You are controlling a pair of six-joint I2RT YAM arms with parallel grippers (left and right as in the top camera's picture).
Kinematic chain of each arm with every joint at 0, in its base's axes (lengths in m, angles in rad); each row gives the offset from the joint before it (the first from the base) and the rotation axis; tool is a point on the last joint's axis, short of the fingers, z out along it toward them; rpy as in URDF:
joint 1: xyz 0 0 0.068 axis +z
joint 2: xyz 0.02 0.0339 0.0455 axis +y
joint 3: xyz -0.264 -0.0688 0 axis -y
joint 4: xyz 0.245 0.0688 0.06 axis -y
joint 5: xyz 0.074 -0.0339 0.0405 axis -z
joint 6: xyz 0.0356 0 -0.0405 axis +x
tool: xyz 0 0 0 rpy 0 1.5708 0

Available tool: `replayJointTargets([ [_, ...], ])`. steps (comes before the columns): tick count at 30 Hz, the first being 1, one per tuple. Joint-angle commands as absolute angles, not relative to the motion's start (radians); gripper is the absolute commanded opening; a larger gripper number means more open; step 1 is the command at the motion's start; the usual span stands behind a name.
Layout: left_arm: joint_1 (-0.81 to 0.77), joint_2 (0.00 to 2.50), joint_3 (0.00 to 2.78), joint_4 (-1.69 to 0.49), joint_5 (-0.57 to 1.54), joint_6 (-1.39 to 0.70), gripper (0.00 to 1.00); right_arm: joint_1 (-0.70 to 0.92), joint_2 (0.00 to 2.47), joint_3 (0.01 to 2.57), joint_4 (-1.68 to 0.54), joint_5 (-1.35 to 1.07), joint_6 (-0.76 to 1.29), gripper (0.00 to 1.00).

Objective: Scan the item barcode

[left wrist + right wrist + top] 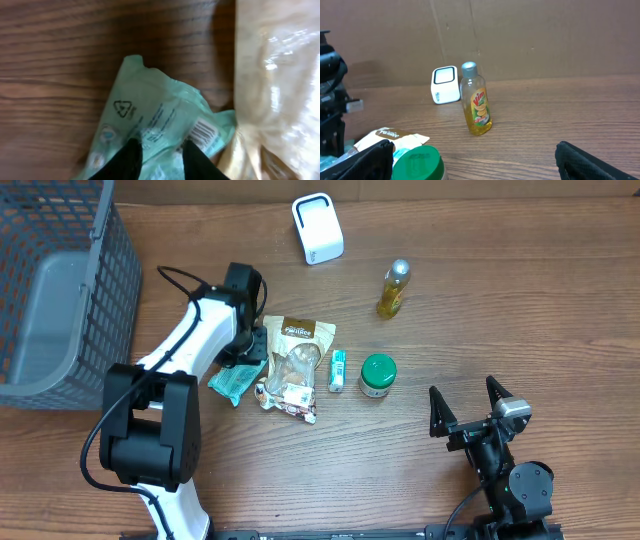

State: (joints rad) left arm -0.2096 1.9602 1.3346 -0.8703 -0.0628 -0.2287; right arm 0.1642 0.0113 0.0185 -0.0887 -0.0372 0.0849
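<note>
A crumpled green packet (237, 381) lies on the wooden table beside a brown and clear snack pouch (293, 360). My left gripper (247, 366) is down on it. In the left wrist view both black fingers press into the green packet (160, 115), and my left gripper (161, 145) is part open on it. The packet's barcode (202, 132) shows next to the right finger. A white scanner (318, 228) stands at the back of the table, also visible as the white scanner (445, 85). My right gripper (467, 402) stands open and empty at the front right, its jaws wide (472, 145).
A grey mesh basket (60, 280) fills the far left. A yellow bottle (394, 290) stands right of the scanner. A green-lidded jar (378, 375) and a small blue tube (338, 370) sit right of the pouch (275, 90).
</note>
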Motion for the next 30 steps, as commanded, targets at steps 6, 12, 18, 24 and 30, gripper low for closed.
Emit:
replayJointTargets([
  [6, -0.21, 1.969, 1.259, -0.818, -0.067, -0.224, 0.45, 0.162, 0.004, 0.008, -0.081, -0.038, 0.081, 1.0],
  [12, -0.208, 1.968, 1.346, -0.862, -0.078, -0.224, 0.54, 0.162, 0.004, 0.008, -0.081, -0.038, 0.081, 1.0],
  [18, -0.208, 1.968, 1.542, -1.063, -0.077, -0.225, 0.65, 0.162, 0.004, 0.008, -0.081, -0.039, 0.081, 1.0],
  [24, -0.208, 1.969, 1.587, -1.264, -0.078, -0.278, 0.48, 0.162, 0.004, 0.008, -0.081, -0.038, 0.081, 1.0],
  [30, -0.208, 1.969, 1.518, -1.331, -0.118, -0.312, 0.47, 0.162, 0.004, 0.008, -0.081, -0.038, 0.081, 1.0],
])
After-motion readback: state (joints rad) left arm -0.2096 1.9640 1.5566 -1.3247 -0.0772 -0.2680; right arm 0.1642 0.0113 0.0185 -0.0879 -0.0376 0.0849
